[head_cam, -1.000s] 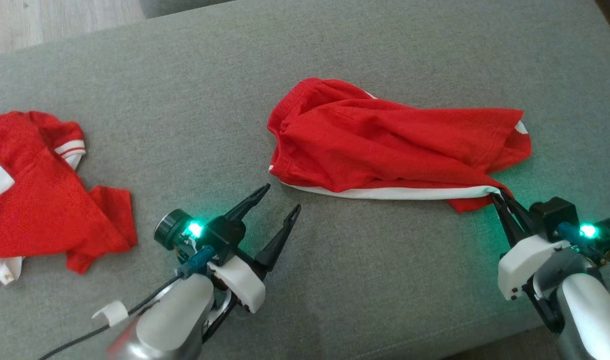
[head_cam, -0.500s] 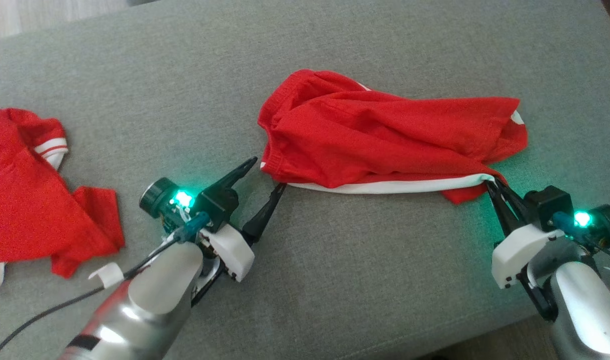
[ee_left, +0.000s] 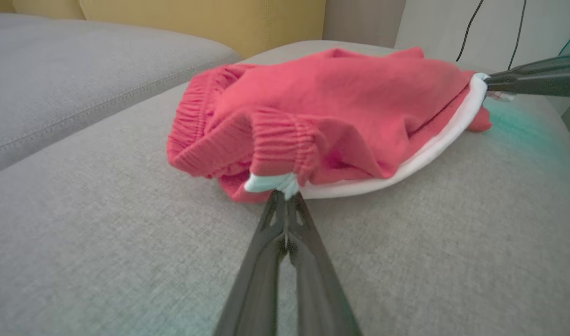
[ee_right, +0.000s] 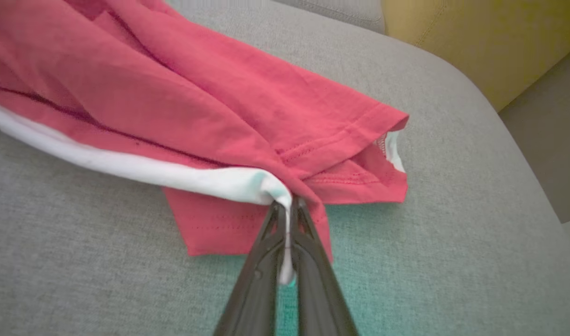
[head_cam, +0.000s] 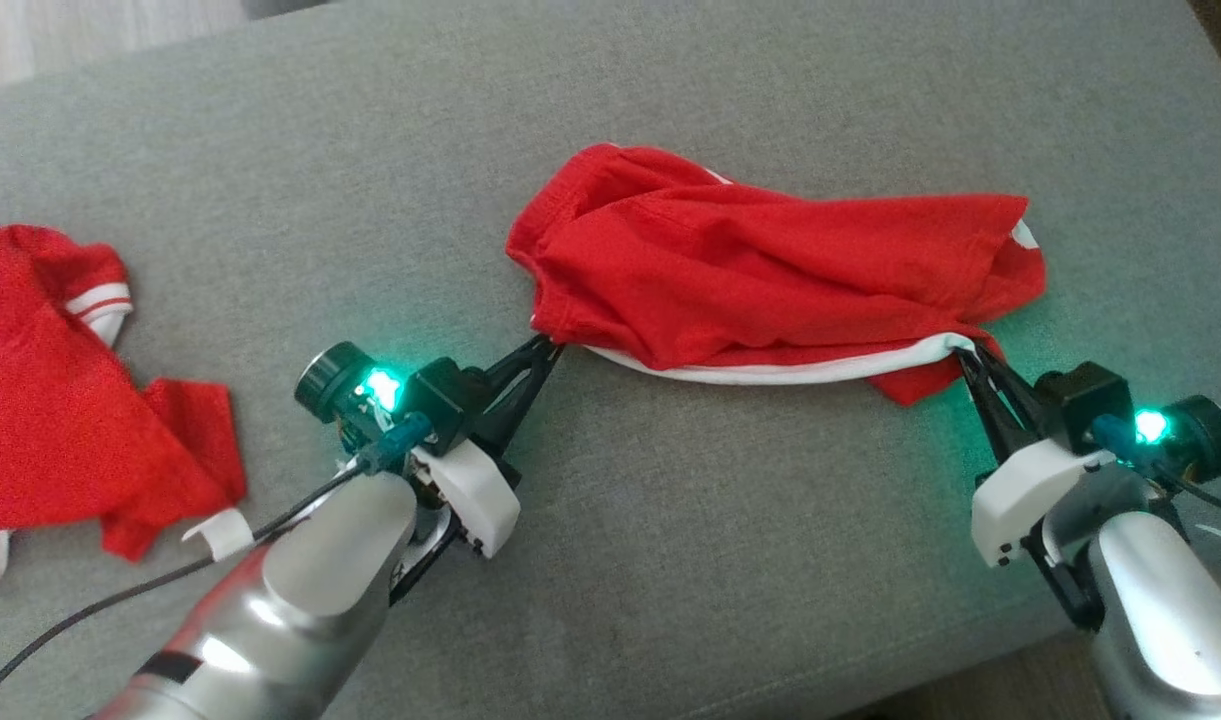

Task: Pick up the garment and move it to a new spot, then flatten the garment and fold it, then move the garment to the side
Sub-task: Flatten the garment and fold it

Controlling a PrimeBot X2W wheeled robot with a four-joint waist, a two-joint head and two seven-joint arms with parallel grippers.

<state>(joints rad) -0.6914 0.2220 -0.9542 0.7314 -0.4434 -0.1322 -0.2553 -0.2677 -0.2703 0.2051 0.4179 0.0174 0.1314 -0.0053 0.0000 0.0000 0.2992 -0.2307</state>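
The garment is a pair of red shorts with a white side stripe, lying crumpled on the grey cushion. My left gripper is shut on the waistband corner at the garment's near left end; in the left wrist view the garment bunches just past that gripper. My right gripper is shut on the white stripe's end at the near right hem. The right wrist view shows white cloth of the garment pinched inside the right gripper.
A second red garment with white trim lies at the left edge of the cushion. In the left wrist view a yellow backrest and another grey cushion lie beyond. The cushion's front edge runs near my right arm.
My left gripper moved forward to the waistband corner and shut on it. The right gripper kept its hold. The head camera shifted slightly.
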